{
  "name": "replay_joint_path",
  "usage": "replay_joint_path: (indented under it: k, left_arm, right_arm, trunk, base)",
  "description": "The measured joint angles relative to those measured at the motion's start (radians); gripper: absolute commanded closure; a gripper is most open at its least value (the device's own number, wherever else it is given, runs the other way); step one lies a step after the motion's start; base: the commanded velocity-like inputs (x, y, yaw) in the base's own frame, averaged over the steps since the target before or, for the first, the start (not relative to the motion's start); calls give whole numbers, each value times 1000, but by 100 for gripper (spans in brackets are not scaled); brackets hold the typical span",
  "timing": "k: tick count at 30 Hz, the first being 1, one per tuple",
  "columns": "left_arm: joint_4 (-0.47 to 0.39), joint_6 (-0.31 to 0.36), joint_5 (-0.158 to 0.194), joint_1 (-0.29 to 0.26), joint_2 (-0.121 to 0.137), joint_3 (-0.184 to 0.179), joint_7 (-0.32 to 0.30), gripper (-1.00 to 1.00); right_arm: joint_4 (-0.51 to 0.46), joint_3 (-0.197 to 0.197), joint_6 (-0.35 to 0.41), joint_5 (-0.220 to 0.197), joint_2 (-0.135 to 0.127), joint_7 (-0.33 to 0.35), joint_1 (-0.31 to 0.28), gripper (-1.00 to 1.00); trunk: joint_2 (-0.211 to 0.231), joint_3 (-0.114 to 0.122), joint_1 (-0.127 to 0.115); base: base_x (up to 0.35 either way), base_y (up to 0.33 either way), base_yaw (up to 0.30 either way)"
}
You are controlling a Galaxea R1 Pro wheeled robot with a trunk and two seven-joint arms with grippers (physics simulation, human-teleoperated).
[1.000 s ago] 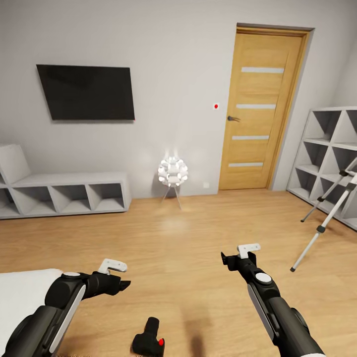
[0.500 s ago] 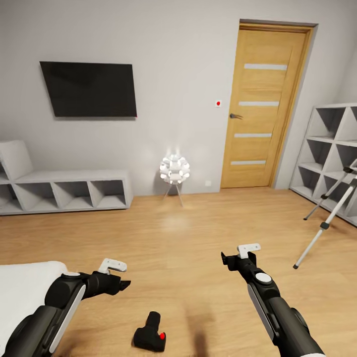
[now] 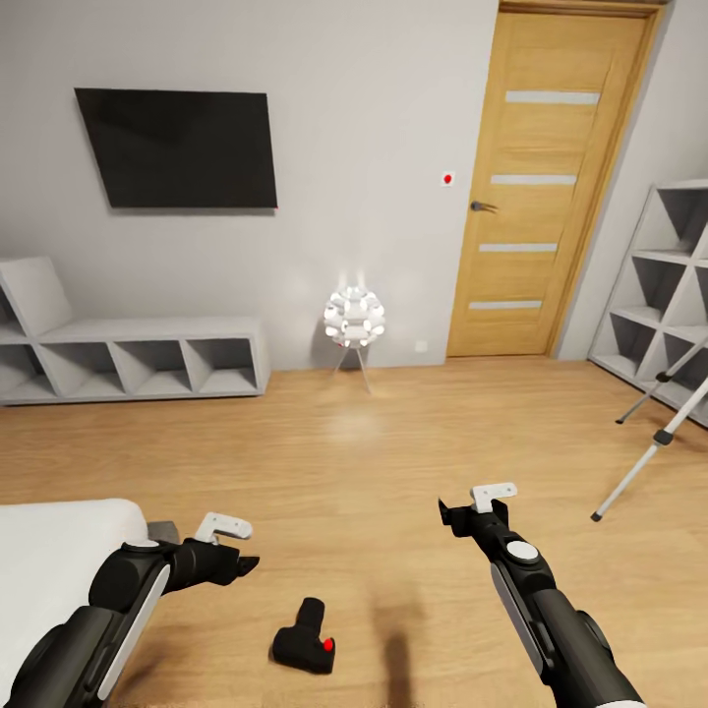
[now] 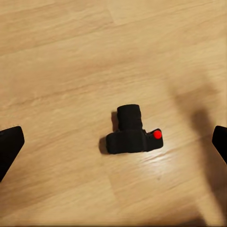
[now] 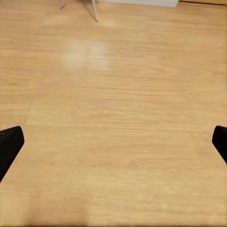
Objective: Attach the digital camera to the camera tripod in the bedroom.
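Light wood plank floor [image 3: 374, 472]; digital camera [image 3: 306, 647] lying on it between left hand [image 3: 239, 564] and right hand [image 3: 454, 518], both spread open, empty. Camera tripod [image 3: 661, 433] by white cube shelves [image 3: 669, 285]; oak door [image 3: 536, 187] behind.

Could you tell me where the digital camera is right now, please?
In the head view, the digital camera lies on the wood floor, low between both arms, nearer the left end effector.

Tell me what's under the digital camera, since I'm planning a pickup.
The digital camera lies on bare light wood plank floor, with a small shadow beside it. The patch directly beneath its body is covered, so nothing there can be checked.
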Motion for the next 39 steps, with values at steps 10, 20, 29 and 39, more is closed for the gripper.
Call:
replay_joint_path:
  k: [10, 20, 29, 39]
  left_arm:
    - [2, 0, 0, 0, 0, 0, 0, -100]
    - [2, 0, 0, 0, -1, 0, 0, -100]
    - [8, 0, 0, 0, 10, 9, -6, -100]
    - [14, 4, 0, -127, 46, 13, -13, -100]
  right_arm:
    - [0, 0, 0, 0, 0, 0, 0, -100]
    - [0, 1, 0, 0, 0, 3, 0, -100]
    - [-3, 15, 0, 2, -1, 55, -2, -100]
    - [-9, 19, 6, 2, -3, 126, -183, -100]
  trunk:
    - [-2, -39, 4]
    - [-5, -80, 9]
    - [-7, -116, 13]
    - [-9, -154, 18]
  base:
    - [0, 0, 30]
    - [0, 0, 109]
    - [0, 0, 10]
    - [0, 0, 0]
